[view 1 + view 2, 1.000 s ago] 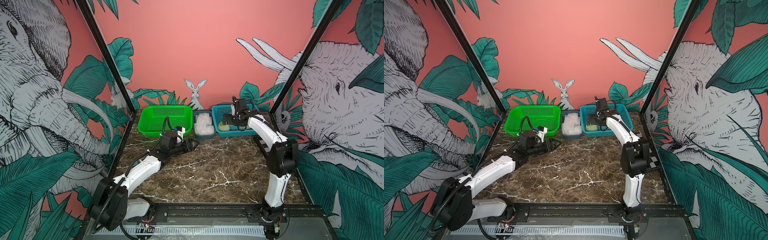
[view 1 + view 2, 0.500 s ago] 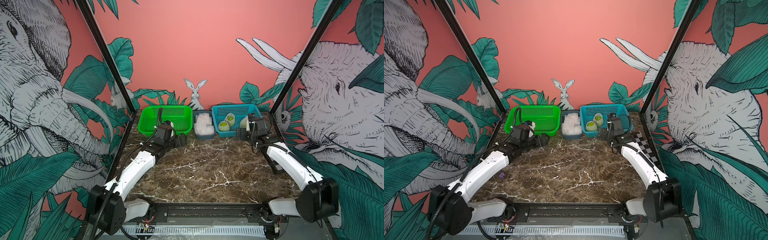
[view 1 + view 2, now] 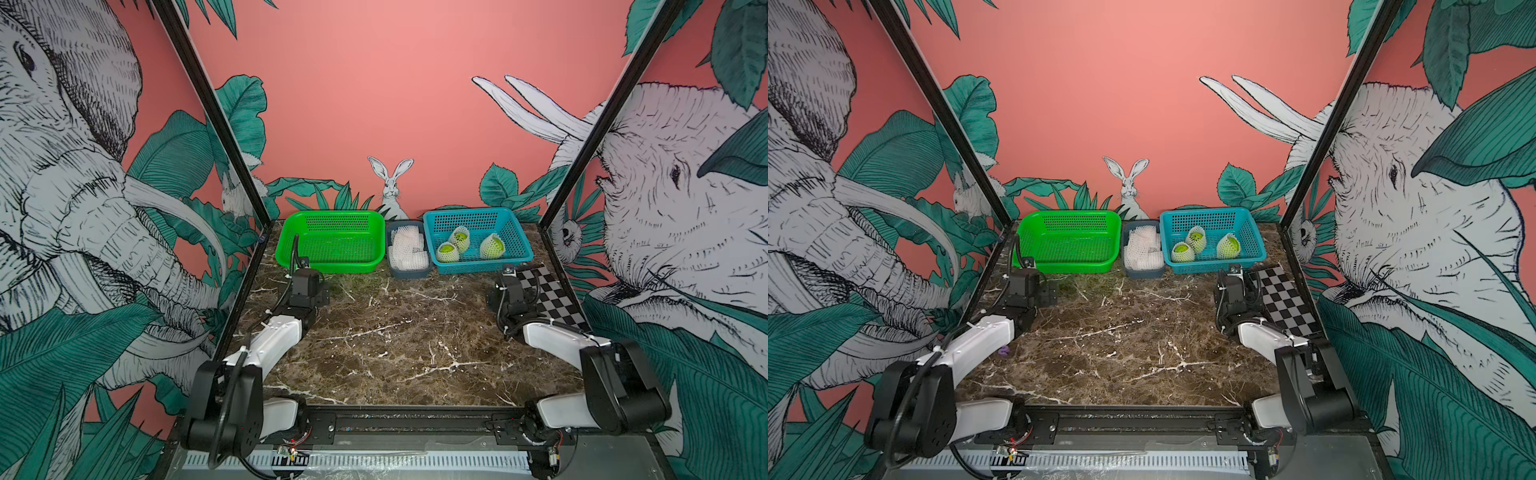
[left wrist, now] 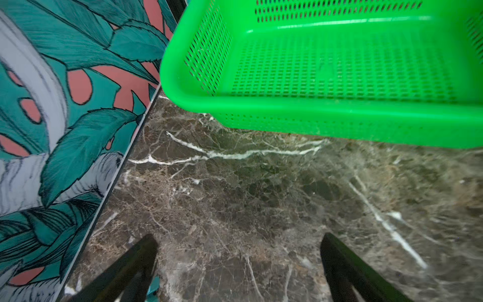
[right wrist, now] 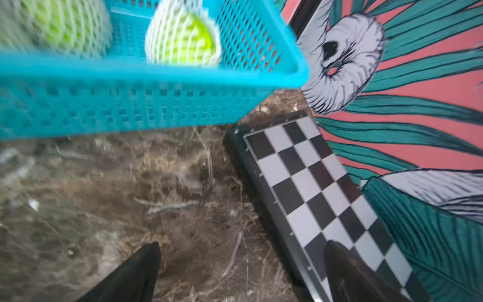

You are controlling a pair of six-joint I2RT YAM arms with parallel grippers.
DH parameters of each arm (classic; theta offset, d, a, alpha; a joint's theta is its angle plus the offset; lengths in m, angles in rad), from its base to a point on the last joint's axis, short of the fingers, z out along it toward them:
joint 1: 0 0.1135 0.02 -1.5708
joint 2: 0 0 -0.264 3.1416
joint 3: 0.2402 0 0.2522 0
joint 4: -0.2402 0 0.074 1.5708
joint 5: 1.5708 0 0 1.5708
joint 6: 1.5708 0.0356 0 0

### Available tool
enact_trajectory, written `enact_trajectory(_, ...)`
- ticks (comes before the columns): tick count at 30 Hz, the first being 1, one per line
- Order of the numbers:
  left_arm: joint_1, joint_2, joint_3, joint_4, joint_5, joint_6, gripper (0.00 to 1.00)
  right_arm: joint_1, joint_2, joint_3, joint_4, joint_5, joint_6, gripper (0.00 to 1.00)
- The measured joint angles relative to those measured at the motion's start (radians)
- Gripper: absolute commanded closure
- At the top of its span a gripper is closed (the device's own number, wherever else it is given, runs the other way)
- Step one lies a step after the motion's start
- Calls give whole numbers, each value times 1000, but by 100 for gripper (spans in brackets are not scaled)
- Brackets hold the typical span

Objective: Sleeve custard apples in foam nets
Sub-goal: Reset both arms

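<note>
Marble worktop (image 3: 395,345), far edge: sleeving apparently finishing.
Three custard apples (image 3: 448,252) are lying wrapped in foam nets (image 3: 484,245) inside the blue basket (image 3: 478,212); left gripper (image 4: 239,239) and right gripper (image 5: 242,245), having pulled back, are hanging wide open, empty.

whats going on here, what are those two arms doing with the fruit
Two robot arms are on a fruit-sleeving job, and it looks done: three custard apples lie in the blue basket, all wearing foam nets. Spare nets fill the small grey tray beside it; the green basket holds nothing. The left arm and right arm sit low over the marble table, jaws open and empty.
</note>
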Motion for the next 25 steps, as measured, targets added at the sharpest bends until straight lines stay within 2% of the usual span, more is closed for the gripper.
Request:
enact_trajectory(3,7,87,-25,148,0,60,1,-19,37,-102,200,-20,-67,1)
enact_trajectory(6,16,133,-65,294,11,95,1,-67,49,-188,397,-72,-76,1)
enact_trajectory(9,27,163,-102,410,44,128,1,-111,148,-259,636,-136,-84,1)
enact_trajectory(13,58,234,-200,647,100,143,1,-118,154,-248,636,-227,-100,1)
enact_trajectory(19,74,257,-227,740,120,142,0,-119,144,-227,706,-263,-109,1)
enact_trajectory(25,74,255,-227,783,127,142,0,-140,143,-194,653,-307,-105,1)
